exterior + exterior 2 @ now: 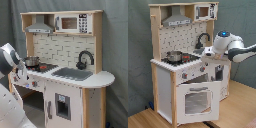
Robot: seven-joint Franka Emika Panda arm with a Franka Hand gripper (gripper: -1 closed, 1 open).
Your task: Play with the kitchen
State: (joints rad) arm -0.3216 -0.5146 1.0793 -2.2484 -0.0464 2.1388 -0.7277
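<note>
The toy kitchen (pixel 95 80) (pixel 165 80) is white and light wood, with a hood (pixel 40 27), a black faucet (pixel 85 59) and a grey sink (pixel 72 74). A small pot (pixel 31 61) (pixel 174 56) stands on the stove. In the second exterior view the windowed oven door (pixel 198 100) hangs tilted outward. My gripper (pixel 21 74) (pixel 205 54) is at the counter's front edge beside the stove, just above the knobs (pixel 184 75). It holds nothing that I can see.
A grey curtain (pixel 116 50) hangs behind the kitchen. A wooden floor (pixel 143 117) shows in the second exterior view. A large white rounded body (pixel 10 112) fills the first exterior view's lower left. My arm (pixel 235 47) reaches in from the second exterior view's right.
</note>
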